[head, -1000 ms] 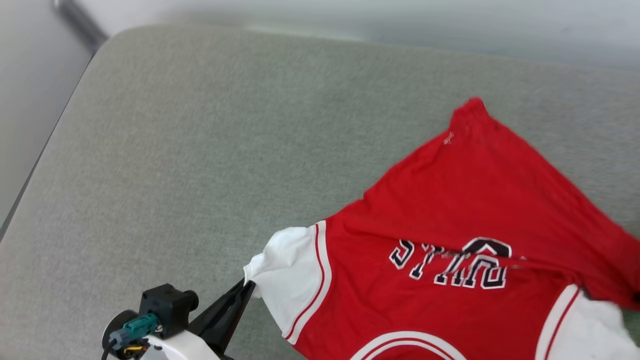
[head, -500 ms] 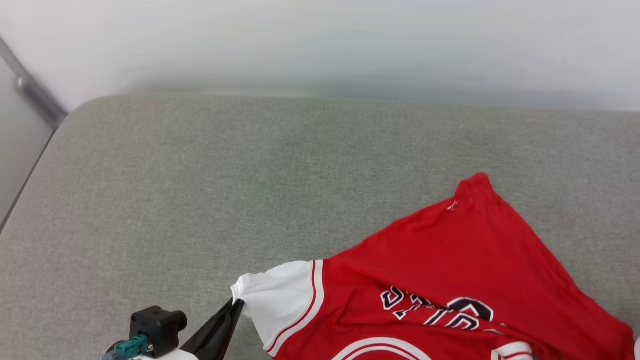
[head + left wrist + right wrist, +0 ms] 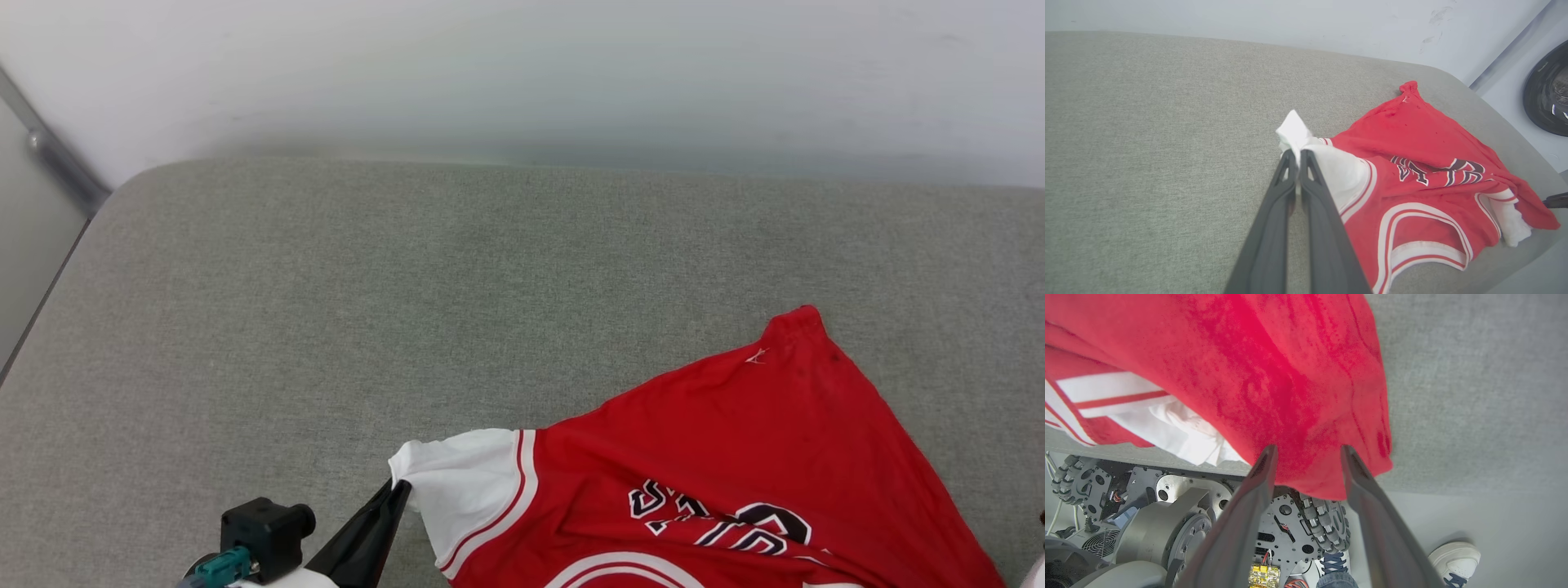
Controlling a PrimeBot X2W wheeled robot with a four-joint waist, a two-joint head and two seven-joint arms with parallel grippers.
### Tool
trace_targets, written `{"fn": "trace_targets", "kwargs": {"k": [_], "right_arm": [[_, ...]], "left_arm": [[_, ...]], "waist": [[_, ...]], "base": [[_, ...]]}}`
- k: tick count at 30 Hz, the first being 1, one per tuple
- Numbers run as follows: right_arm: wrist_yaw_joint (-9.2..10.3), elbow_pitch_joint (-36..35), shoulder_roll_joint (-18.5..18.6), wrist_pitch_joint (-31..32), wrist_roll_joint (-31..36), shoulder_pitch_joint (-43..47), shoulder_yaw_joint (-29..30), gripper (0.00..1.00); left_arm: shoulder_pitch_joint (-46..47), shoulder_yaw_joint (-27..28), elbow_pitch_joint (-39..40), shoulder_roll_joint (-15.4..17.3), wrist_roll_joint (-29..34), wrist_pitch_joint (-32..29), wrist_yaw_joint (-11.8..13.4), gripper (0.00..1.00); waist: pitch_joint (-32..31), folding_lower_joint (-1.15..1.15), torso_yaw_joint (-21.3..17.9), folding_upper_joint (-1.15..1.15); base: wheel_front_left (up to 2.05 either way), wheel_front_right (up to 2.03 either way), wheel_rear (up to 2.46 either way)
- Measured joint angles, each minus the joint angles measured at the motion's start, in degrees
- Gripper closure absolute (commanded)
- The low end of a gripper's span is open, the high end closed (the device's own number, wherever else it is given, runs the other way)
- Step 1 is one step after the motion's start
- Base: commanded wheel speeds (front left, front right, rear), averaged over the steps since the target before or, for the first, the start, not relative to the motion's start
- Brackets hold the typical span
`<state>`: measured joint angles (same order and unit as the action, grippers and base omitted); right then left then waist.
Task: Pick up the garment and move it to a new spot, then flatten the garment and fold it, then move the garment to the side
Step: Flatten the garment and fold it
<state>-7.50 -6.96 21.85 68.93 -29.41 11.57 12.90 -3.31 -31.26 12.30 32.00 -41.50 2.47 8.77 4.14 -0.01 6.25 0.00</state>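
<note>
The garment (image 3: 735, 441) lies print side up on the near right part of a grey padded surface (image 3: 326, 327). One red corner points toward the far edge, and the collar trim and black-and-white lettering sit close to the near edge. The cloth is rumpled rather than flat, with folds running across the lettering.

The left gripper (image 3: 399, 487) comes up from the near edge, its jaws pressed together on the tip of a white sleeve (image 3: 1294, 130). In the left wrist view that sleeve tip sticks up past the fingertips (image 3: 1290, 157) and is pulled into a small peak. The other white sleeve (image 3: 1508, 220) is bunched at the near edge of the surface.

The right gripper (image 3: 1308, 451) has its jaws standing wide apart, with red cloth just beyond them. Whether either finger touches the cloth cannot be told. Here a red corner of the garment hangs over the near edge of the surface.

Below that edge stands the robot's own base (image 3: 1180, 522) with its roller wheels (image 3: 1327, 522). A person's white shoe (image 3: 1455, 557) rests on the pale floor close by.

A pale wall (image 3: 522, 73) runs along the far edge. A metal strip (image 3: 49, 159) stands past the far left corner, and a black round object (image 3: 1547, 90) sits beyond the right edge.
</note>
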Motion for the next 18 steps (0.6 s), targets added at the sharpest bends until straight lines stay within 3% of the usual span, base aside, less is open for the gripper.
{"fn": "trace_targets", "kwargs": {"k": [10,18], "right_arm": [[0.00,-6.0,3.5,-0.3,-3.7,-13.4,-3.4,0.00],[0.00,-1.8,4.3,2.2,0.9,-27.6,-7.5,0.00]], "left_arm": [[3.0,-0.9,2.6,-0.1,2.1,0.0,-0.2,1.00],[7.7,-2.9,4.1,-2.0,3.8,-0.3,-1.8,1.00]], "waist": [[4.4,0.01,2.0,0.00],[10.5,0.02,6.2,0.00]], "base": [[0.00,0.00,0.00],[0.00,0.00,0.00]]}}
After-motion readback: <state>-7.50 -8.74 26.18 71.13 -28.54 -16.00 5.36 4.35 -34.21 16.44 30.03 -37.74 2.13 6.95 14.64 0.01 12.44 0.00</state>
